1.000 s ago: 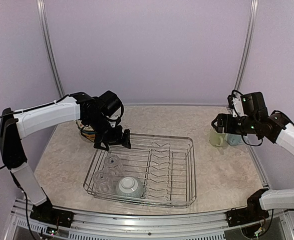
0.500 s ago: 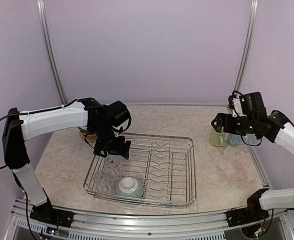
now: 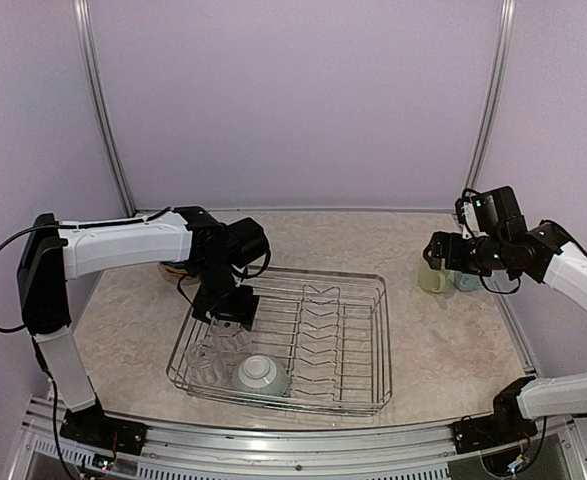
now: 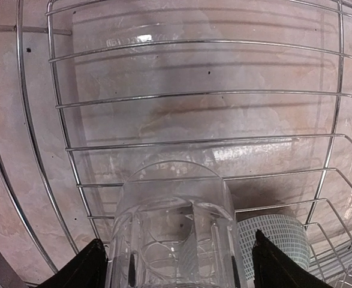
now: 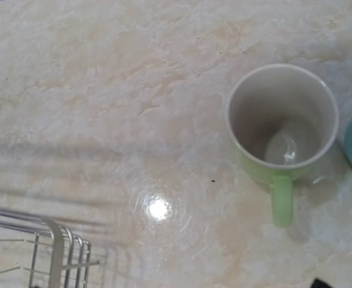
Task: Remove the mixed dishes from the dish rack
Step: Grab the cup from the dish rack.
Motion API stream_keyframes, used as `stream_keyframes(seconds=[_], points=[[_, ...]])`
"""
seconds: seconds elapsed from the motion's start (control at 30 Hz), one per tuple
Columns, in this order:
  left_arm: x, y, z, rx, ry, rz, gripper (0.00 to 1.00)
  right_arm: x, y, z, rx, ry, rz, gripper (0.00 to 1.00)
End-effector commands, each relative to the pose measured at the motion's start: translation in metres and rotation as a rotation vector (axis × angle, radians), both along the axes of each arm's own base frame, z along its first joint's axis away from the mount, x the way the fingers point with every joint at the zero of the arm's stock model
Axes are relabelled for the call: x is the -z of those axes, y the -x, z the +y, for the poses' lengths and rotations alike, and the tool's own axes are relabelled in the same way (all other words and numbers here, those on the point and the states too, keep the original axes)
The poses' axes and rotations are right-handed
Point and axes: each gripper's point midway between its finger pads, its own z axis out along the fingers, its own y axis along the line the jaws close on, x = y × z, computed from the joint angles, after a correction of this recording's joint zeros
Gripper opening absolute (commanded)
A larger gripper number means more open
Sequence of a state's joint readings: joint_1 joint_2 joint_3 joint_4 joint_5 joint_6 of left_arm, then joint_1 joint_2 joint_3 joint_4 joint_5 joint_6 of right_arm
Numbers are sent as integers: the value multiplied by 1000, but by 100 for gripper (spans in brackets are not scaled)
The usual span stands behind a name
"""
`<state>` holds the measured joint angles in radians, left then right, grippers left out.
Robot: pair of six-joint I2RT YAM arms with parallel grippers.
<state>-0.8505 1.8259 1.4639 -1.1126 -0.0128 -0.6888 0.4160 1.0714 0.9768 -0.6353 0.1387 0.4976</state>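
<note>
Left gripper point(image 4: 177, 259), jaws wide with nothing gripped yet, straddles a clear glass point(image 4: 173, 222) in the dish rack point(image 4: 193, 94): fingers point(image 4: 89, 273) at the glass's 9 and 3 o'clock.

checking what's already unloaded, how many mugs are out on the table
2. The pale green mug stands upright at the table's right side, the light blue mug just beside it, farther right. The left arm may hide others.
</note>
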Motion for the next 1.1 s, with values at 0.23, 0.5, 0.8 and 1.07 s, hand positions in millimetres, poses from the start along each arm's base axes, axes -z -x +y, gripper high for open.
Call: stream_keyframes(seconds=[0.23, 0.5, 0.8, 1.07], points=[[-1, 4, 2, 16, -35, -9, 62, -10, 1, 13, -74, -19, -9, 95], [-39, -14, -6, 45, 6, -102, 51, -14, 2, 19, -93, -60, -22, 94], [-81, -24, -22, 50, 186, -147, 47, -41, 0, 44, -175, -200, -93, 95], [-144, -28, -44, 36, 657, -138, 43, -50, 5, 95, -352, -446, -110, 95]])
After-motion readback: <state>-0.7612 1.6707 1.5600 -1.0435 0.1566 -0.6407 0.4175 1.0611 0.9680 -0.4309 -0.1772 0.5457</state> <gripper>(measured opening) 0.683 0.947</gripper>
